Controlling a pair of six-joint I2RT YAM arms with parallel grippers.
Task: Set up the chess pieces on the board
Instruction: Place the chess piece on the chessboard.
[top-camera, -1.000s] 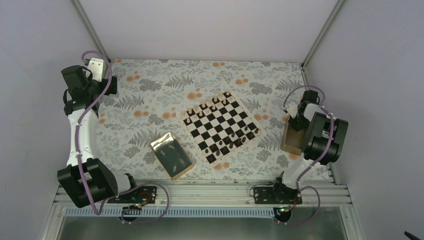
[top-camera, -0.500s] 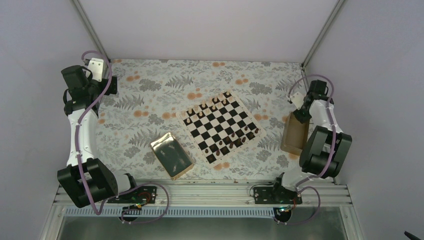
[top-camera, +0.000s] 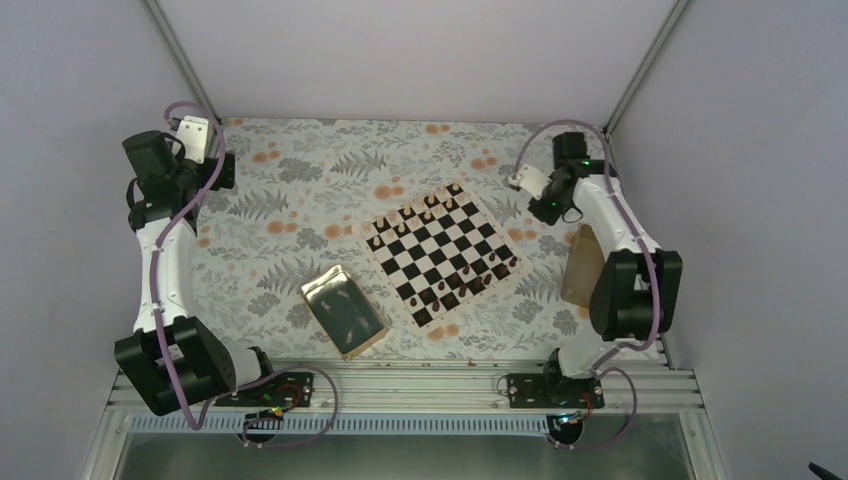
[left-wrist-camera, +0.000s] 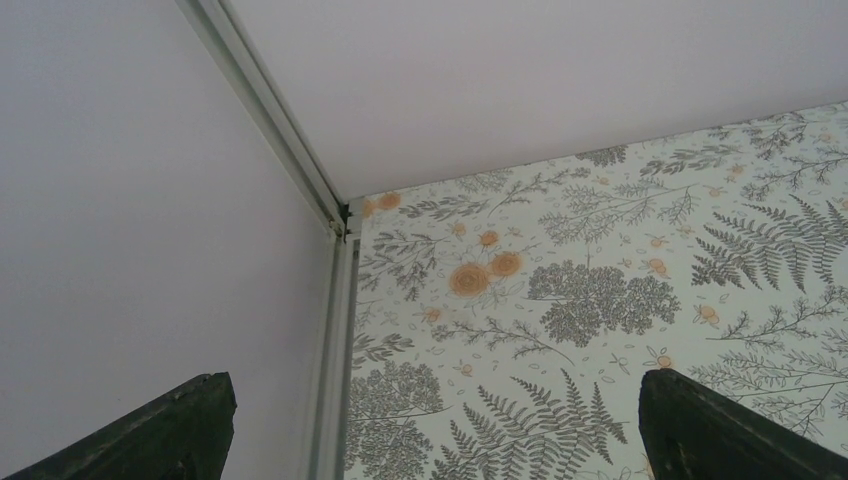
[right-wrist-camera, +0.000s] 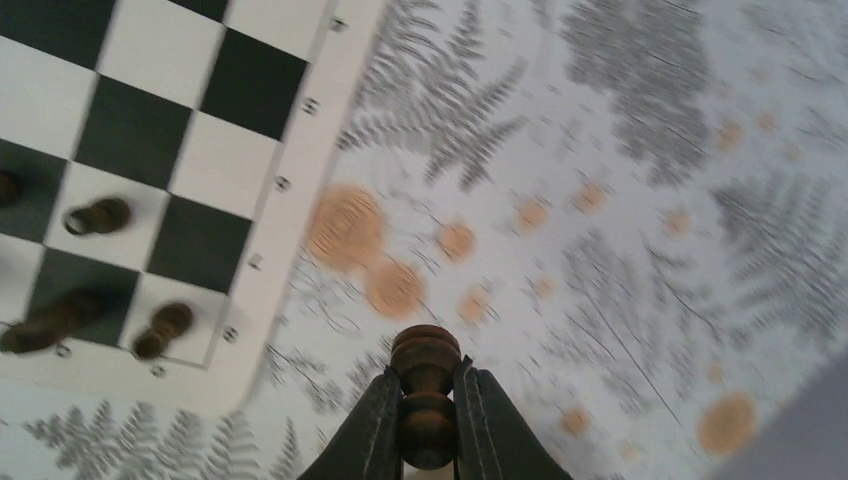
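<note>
Chess figure (right-wrist-camera: 425, 400), dark brown wood, sits clamped in the right gripper (right-wrist-camera: 428, 378), which has swung from the tan open box (top-camera: 583, 262) over beside the black-and-cream checkered board (top-camera: 440, 248), so placing looks next.

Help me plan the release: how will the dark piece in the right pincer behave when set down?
The piece looks like turned wood, so probably stiff and light. The right pincer clamps its narrow waist, so slipping seems unlikely. Being slender and round, it may tip, then roll, on the board.
</note>
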